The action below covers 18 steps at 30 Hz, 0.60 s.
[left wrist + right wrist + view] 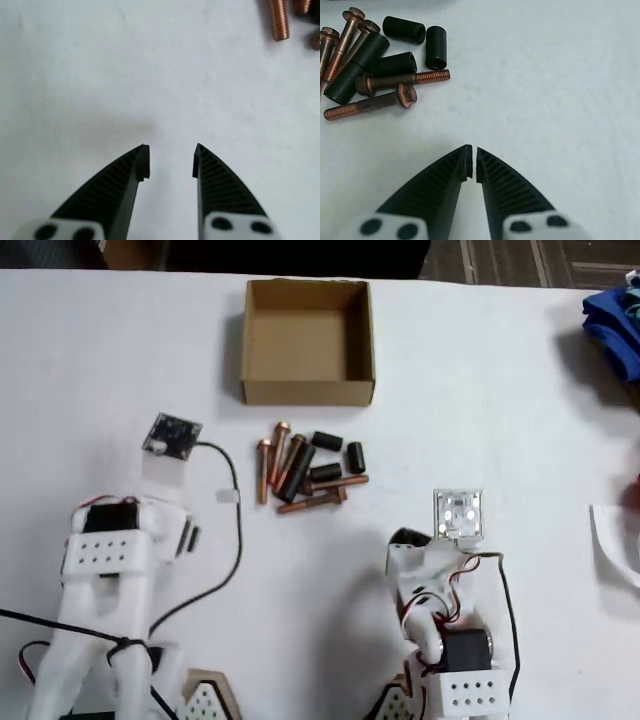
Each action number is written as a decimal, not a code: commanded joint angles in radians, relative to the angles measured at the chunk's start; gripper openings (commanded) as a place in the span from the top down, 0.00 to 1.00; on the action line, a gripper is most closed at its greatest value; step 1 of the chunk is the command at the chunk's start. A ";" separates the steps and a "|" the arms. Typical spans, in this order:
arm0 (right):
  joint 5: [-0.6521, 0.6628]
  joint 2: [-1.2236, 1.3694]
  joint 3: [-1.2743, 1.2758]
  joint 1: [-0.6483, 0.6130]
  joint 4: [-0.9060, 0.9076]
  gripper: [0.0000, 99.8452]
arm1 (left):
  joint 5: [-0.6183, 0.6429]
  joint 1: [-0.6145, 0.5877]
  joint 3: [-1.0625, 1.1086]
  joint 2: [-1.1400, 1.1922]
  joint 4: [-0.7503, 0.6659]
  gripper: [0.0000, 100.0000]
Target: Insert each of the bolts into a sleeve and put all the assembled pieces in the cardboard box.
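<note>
Left pincer (171,162) stands apart over the bare tabletop (100,75). Right pincer (474,162) is all but together and empty, with bolts (402,80) and sleeves (404,30) ahead.

Bolts (279,20), perhaps three, edge-cropped.

An open-topped square cardboard box (308,392) of plain brown card stands upright on the white surface (480,390), its bare floor showing. Just beside its near wall lies a loose cluster of copper-coloured bolts (312,502) with flanged heads and threaded shanks. They are mixed with short black cylindrical sleeves (326,440), all lying on their sides and many touching. One bolt's head sits at the end of the longest sleeve (296,475); whether its shank is inside cannot be told.
</note>
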 commanded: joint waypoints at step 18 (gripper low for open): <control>0.160 -0.008 0.003 0.139 -0.314 0.98 | -0.012 -0.025 0.004 -0.005 -0.058 0.83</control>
